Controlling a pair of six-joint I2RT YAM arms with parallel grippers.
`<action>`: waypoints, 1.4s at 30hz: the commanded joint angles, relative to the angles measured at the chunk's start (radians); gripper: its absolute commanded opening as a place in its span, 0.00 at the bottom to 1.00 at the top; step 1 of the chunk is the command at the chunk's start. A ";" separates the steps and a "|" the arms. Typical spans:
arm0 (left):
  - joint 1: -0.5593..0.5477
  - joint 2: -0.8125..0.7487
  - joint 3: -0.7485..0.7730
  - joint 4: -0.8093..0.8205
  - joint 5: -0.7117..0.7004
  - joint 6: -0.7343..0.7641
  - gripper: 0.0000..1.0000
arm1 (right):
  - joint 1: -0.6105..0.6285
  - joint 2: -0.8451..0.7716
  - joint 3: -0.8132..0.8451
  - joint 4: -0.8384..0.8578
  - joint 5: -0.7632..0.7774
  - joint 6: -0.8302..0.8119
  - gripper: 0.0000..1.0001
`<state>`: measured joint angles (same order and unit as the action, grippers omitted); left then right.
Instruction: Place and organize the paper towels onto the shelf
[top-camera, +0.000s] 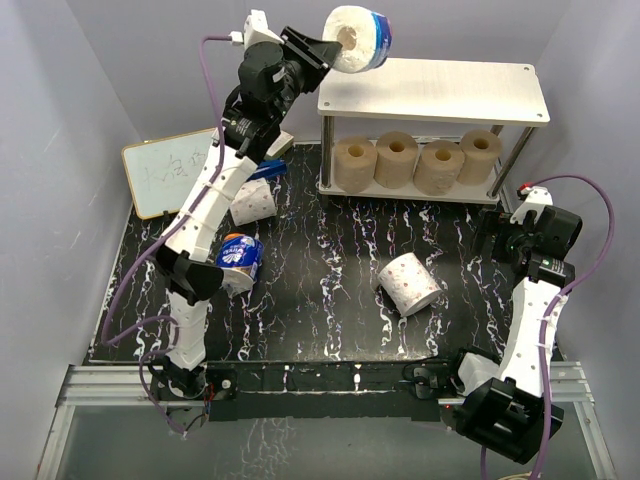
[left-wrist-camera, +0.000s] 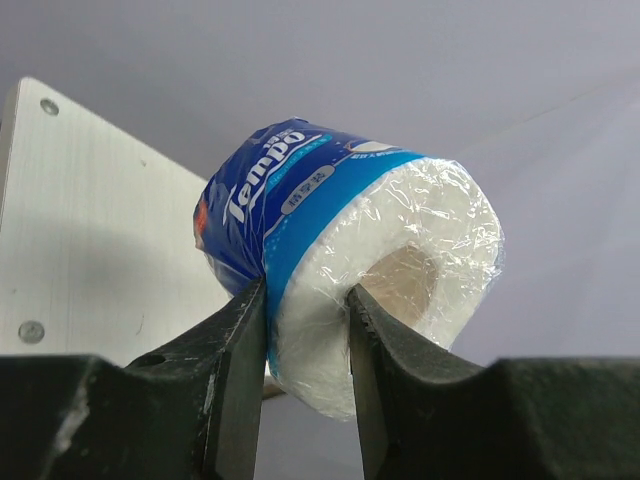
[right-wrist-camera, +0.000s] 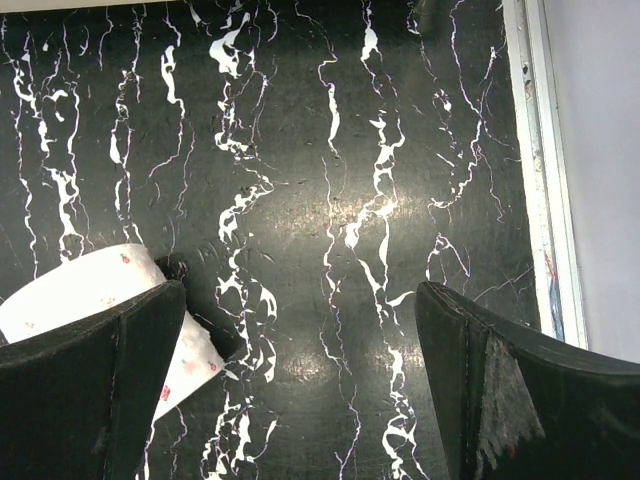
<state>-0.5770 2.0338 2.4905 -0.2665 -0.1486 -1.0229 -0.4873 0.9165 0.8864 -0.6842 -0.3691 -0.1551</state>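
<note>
Paper towel roll (top-camera: 360, 38), blue-wrapped, wall pinched by left gripper (top-camera: 325, 50), high at corner of shelf (top-camera: 440, 85) top board. Placing step; next likely: shift over board, lower, release. Right gripper (right-wrist-camera: 300, 300) wide, empty.

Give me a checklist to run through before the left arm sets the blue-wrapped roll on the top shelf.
1. Grip: left gripper pinches the wall of the blue-wrapped roll, one finger inside the core: ok.
2. Landing spot: the shelf's top board carries no rolls: ok.
3. Roll fully over the board: it hangs by the far left corner: cannot tell.
4. Lower tier: four tan rolls stand in a row, none jutting out: ok.
5. Other arm: right gripper open, low over the table, away from the left arm: ok.
</note>
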 joint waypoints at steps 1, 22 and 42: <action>-0.007 0.011 0.053 0.190 -0.066 0.041 0.00 | -0.007 -0.007 0.008 0.044 -0.010 -0.006 0.98; -0.100 0.097 0.043 0.210 -0.049 0.068 0.00 | -0.007 -0.016 0.011 0.043 -0.022 -0.009 0.98; -0.118 0.081 -0.012 0.336 -0.050 0.177 0.99 | -0.007 -0.027 0.012 0.040 -0.033 -0.011 0.98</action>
<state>-0.6868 2.1941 2.4809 -0.0551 -0.1951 -0.9131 -0.4873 0.9154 0.8864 -0.6842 -0.3904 -0.1555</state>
